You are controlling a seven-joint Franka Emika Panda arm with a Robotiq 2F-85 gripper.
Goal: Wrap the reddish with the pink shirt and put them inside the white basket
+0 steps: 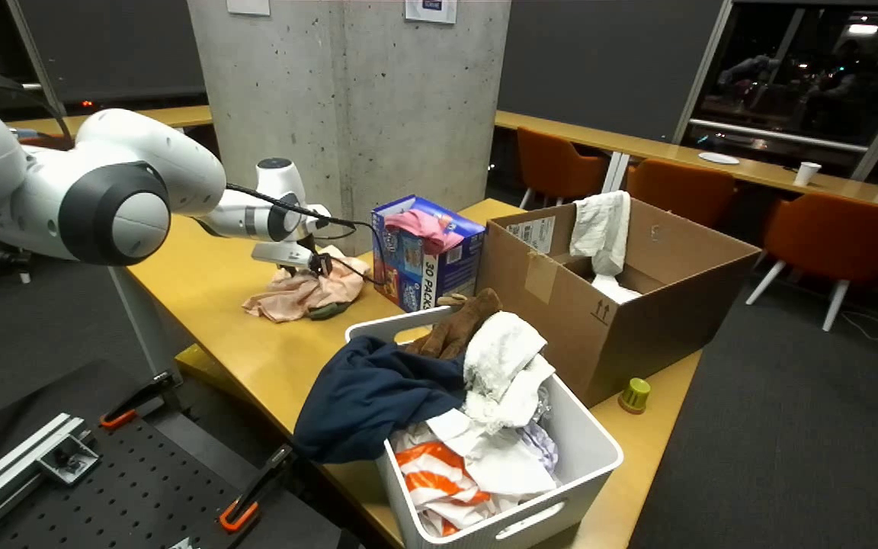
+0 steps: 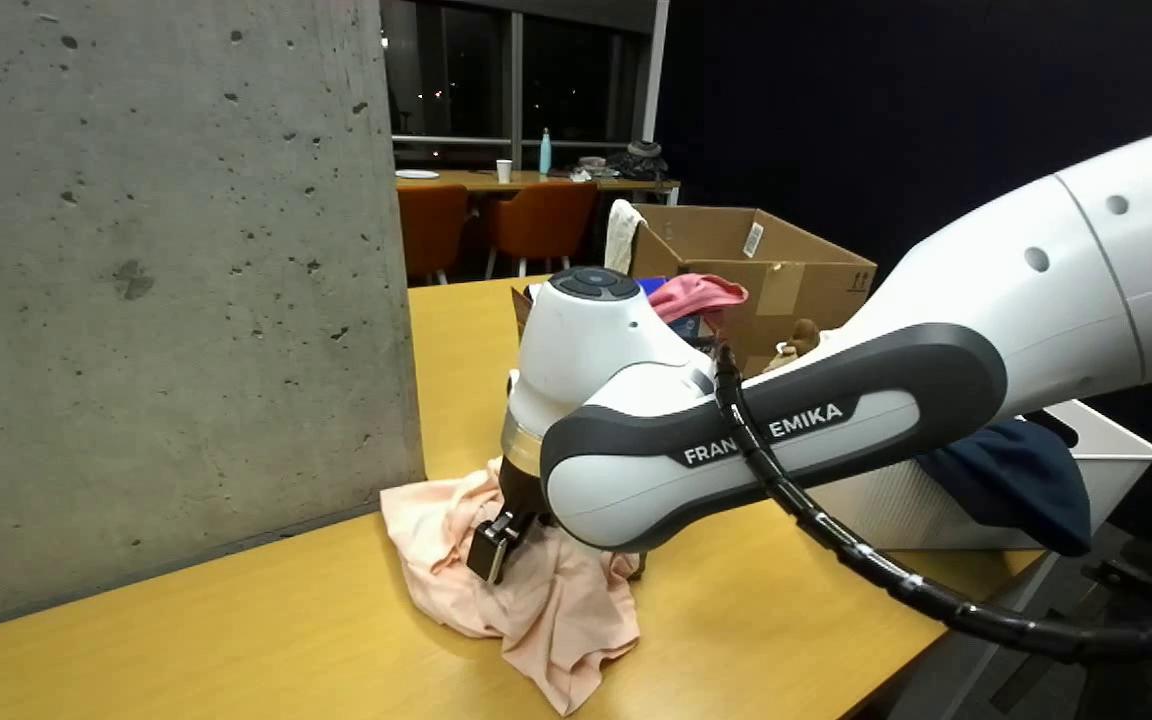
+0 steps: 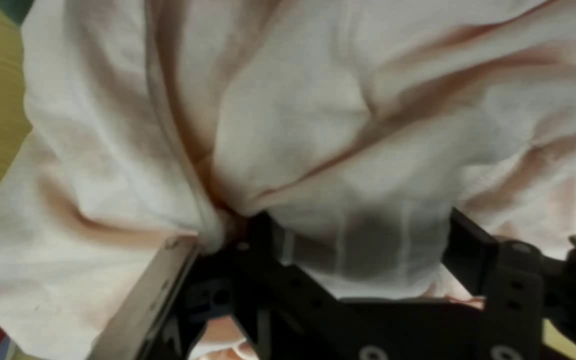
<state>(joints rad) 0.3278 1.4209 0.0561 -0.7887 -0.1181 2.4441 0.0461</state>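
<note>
The pale pink shirt (image 1: 286, 299) lies crumpled on the table, also in an exterior view (image 2: 561, 625) and the wrist view (image 3: 293, 115). My gripper (image 3: 360, 240) is down in it, fingers wide apart, with a bulge of cloth between them. The gripper also shows in both exterior views (image 1: 321, 264) (image 2: 511, 540). A dark green thing (image 1: 328, 311) pokes out at the shirt's edge; its corner shows in the wrist view (image 3: 13, 7). I cannot tell whether it is part of the radish; no red part shows. The white basket (image 1: 595, 465) is full of cloths and bags.
A blue snack box (image 1: 427, 282) with a brighter pink cloth (image 1: 427, 229) on top stands beside the shirt. A large cardboard box (image 1: 660, 335) stands behind the basket. A navy cloth (image 1: 378, 396) hangs over the basket's side. A concrete pillar (image 2: 166, 300) borders the table.
</note>
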